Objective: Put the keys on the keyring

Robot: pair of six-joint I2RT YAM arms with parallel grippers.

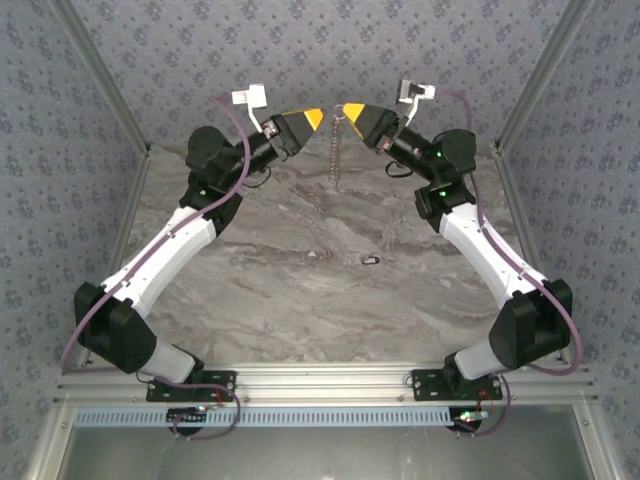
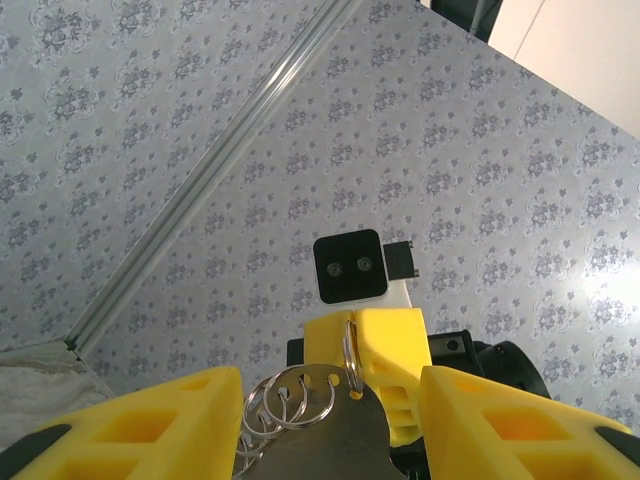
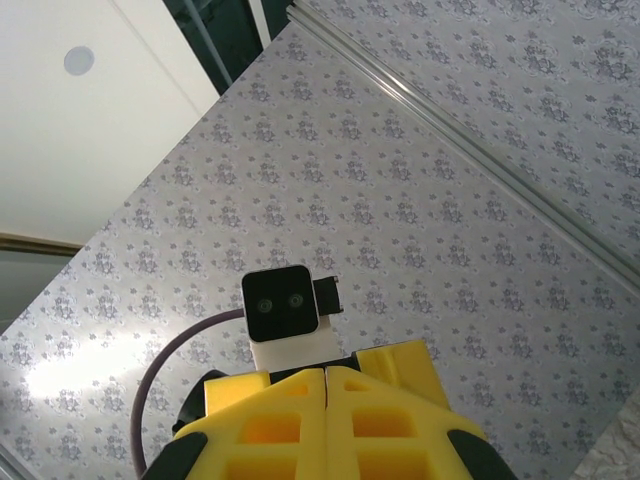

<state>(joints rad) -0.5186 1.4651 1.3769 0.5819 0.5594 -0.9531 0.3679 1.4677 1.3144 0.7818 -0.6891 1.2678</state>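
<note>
Beneath right fingers point(image 1: 353, 110), dangling grey keyring point(image 1: 336, 152)

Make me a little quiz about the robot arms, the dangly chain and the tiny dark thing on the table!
1. True or false: the left gripper is open, with its fingers apart.
2. What holds up the hanging keyring? A) the left gripper B) the right gripper C) nothing, it lies flat
3. Fill the gap: the small dark key lies on the ____, between the two arms.

Key: 1 true. 2 B. 3 table.
</note>
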